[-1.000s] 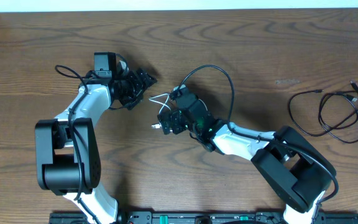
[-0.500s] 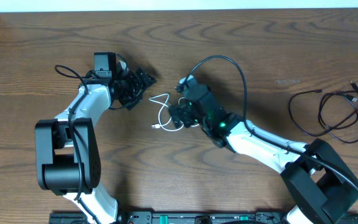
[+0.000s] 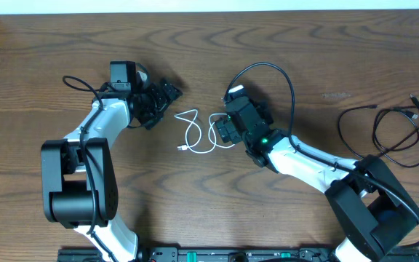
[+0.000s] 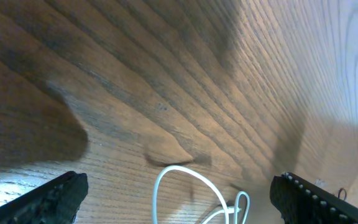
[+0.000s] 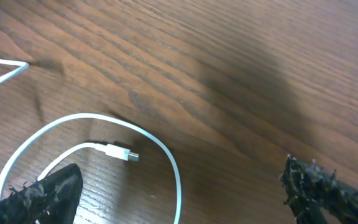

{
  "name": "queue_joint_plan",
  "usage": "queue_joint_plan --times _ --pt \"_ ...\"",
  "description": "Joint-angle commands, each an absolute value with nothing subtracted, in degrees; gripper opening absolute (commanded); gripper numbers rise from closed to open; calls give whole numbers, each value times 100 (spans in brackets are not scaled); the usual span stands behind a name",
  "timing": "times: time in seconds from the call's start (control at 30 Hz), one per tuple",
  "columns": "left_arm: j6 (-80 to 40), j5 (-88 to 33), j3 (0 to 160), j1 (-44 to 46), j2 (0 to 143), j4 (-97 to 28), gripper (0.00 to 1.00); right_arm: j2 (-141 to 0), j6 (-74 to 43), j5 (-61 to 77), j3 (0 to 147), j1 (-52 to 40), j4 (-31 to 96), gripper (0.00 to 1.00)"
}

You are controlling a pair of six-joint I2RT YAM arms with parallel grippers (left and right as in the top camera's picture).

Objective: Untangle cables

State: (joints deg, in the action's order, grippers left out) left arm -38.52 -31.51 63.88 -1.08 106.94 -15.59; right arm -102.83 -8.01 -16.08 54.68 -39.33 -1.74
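Closest to me, the R end effector (image 3: 218, 129) is hanging low over the table (image 3: 304, 58) w/ its fingers spread wide, gripping nothing. Right in front of it the white cable (image 3: 195, 131) is lying loose on the wood in a couple of open loops, w/ neither arm gripping it. In the R wrist view one loop is curving under the gap btwn the fingers, and a small plug (image 5: 122, 153) is resting inside that curve. A bit further on, across the cable, the L end effector (image 3: 164, 105) is sitting near the cable's far bend. Its fingers are also standing wide apart, pinching nothing. Off at the R side of the table, well apart from the white one, the black cable (image 3: 395, 135) is lying in a loose heap, trailing toward the far edge.
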Motion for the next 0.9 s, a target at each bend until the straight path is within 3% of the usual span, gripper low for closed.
queue_joint_plan --times 0.0,0.37,0.43,0.53,0.6,0.87 --pt "-3774 -3076 6353 -121 10739 -1573 100 -10379 -720 -1594 5461 -3920 -237 99" --pt "-3774 -2285 6353 -121 10739 -1575 95 -10374 -716 -2265 5461 -3887 -325 99" --pt "-3774 -2285 6353 -119 10739 -1577 79 -10374 -716 -2259 5463 -3874 -327 99" --pt "-3767 -2276 6353 -117 10739 -1608 31 -10363 -718 -2257 5463 -3835 -325 99" --pt "-3649 -2174 6353 -115 10739 -1717 8 -10324 -718 -2196 5463 -3811 -301 99" --pt "-3448 -1857 6353 -108 10739 -3227 8 -10145 -716 -2043 5463 -3811 49 99"
